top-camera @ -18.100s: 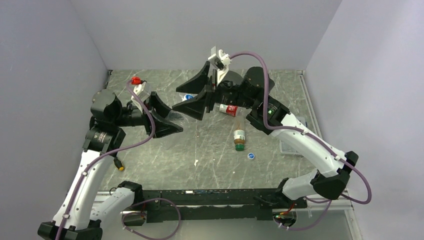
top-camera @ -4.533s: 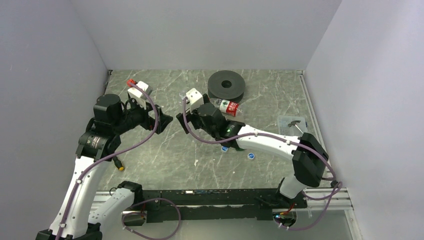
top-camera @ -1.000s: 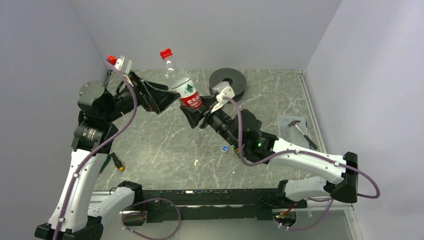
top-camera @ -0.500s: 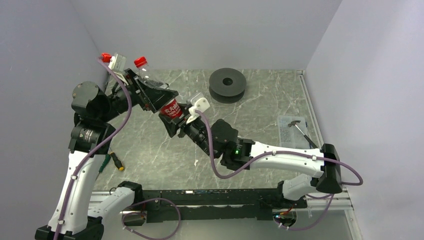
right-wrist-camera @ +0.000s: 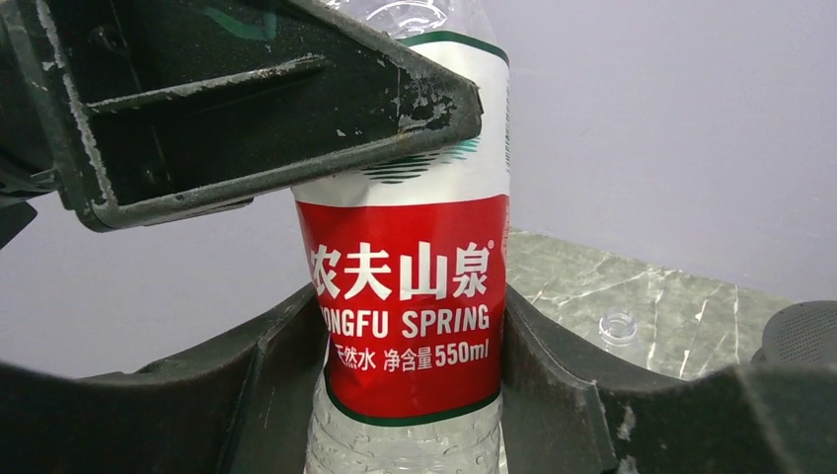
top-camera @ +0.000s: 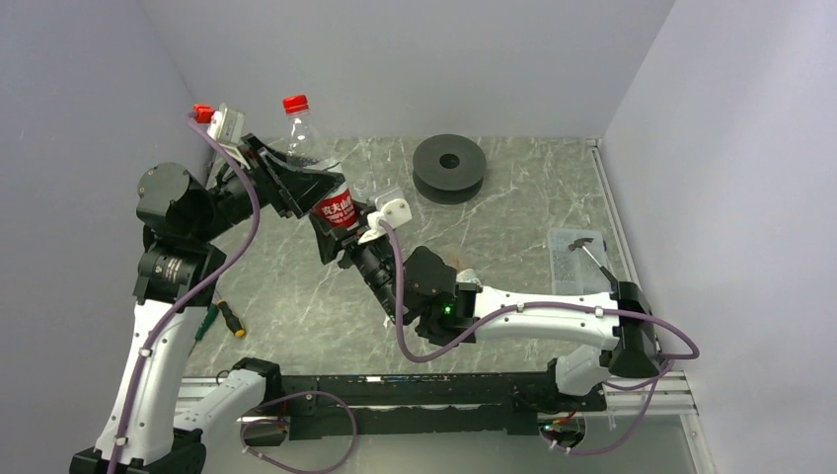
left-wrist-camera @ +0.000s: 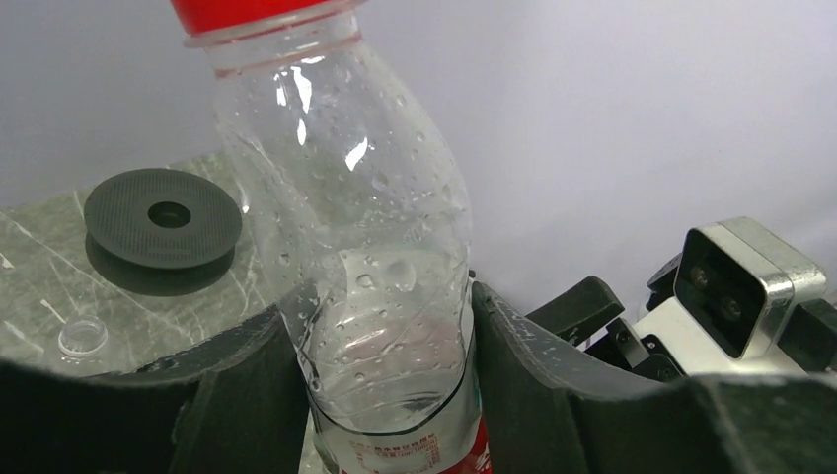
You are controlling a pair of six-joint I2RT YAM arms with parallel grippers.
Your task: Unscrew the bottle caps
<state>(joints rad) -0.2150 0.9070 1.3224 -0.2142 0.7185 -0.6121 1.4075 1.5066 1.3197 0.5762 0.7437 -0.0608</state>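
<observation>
A clear bottle with a red label (top-camera: 337,210) and a red cap (top-camera: 295,103) is held up in the air over the left of the table, cap uppermost. My right gripper (top-camera: 338,235) is shut on its labelled lower body (right-wrist-camera: 405,296), a finger pressing on each side. My left gripper (top-camera: 299,181) is closing on the clear upper body (left-wrist-camera: 365,247) just above the label, and the plastic is dented there. The cap (left-wrist-camera: 257,10) sticks out above the left fingers (left-wrist-camera: 247,395), with nothing touching it. A capless clear bottle's open neck (right-wrist-camera: 617,326) shows on the table behind.
A black disc (top-camera: 449,168) lies at the back of the marble table (top-camera: 523,197). A clear box with a small tool (top-camera: 577,255) sits at the right. A screwdriver (top-camera: 222,318) lies at the near left. Grey walls enclose three sides.
The right arm carried the bottle leftwards to the left gripper. The left gripper's jaws, open a second ago, are closing onto the bottle's upper body.
</observation>
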